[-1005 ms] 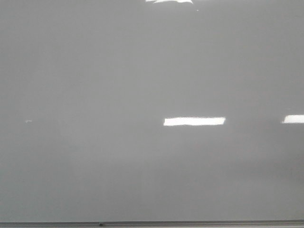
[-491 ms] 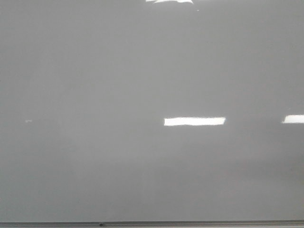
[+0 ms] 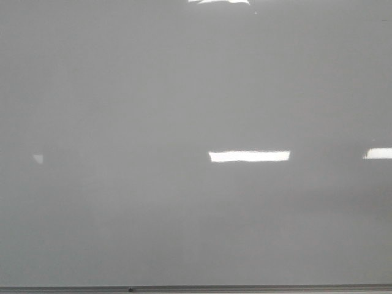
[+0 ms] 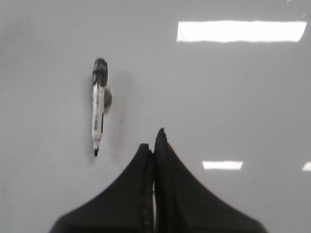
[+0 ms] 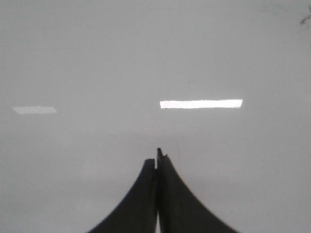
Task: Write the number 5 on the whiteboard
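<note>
The whiteboard [image 3: 184, 92] fills the front view as a glossy grey sheet, a thin metal edge strip [image 3: 245, 288] running along its lower border. No drawn 5 shows on it in any view. In the left wrist view a marker [image 4: 98, 107] lies flat on the board, uncapped tip pointing toward the left end effector [image 4: 154, 141], which sits just beside it without touching, fingers pressed together and holding nothing. The right end effector [image 5: 158, 158] is likewise closed and empty over bare board. Bright rectangular light reflections [image 3: 249, 156] sit on the surface
</note>
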Available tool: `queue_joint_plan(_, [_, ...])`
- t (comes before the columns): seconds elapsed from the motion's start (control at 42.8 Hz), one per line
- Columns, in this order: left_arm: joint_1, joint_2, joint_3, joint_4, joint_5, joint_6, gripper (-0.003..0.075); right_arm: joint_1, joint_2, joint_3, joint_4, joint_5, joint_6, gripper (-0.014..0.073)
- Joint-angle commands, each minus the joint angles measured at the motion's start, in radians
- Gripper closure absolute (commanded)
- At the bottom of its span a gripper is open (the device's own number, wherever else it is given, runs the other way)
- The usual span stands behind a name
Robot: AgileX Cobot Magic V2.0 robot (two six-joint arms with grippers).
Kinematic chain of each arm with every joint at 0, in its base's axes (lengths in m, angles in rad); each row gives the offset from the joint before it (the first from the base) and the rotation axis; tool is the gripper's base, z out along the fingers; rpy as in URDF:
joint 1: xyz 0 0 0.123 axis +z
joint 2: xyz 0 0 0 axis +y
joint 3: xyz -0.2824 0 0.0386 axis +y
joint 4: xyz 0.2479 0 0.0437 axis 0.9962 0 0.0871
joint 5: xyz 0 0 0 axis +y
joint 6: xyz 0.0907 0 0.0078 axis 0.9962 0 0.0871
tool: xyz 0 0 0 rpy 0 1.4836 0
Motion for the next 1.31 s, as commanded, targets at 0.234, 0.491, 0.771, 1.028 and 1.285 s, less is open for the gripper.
queue_joint_plan(0.234, [-0.001,0.032,-0.184,-0.005,0.024,-0.009,0.0741,-0.006,0.053,-0.292,-0.009,0.090,-0.003,0.0653])
queue_joint_plan(0.491, [-0.001,0.273,-0.410,0.023,0.340,-0.007,0.0741,-0.006,0.283,-0.435,-0.009,0.192,-0.003,0.0653])
queue_joint_plan(0.771, [-0.001,0.348,-0.426,0.030,0.298,0.002,0.0556,-0.006,0.321,-0.437,-0.009,0.182,-0.003,0.0412])
queue_joint_plan(1.028, [-0.001,0.348,-0.419,0.038,0.266,0.002,0.0033,-0.006,0.321,-0.437,-0.009,0.181,-0.003,0.0139])
queue_joint_plan(1.285, [0.005,0.550,-0.481,0.039,0.256,-0.001,0.0121,-0.006,0.321,-0.437,-0.009,0.160,-0.003,0.0137])
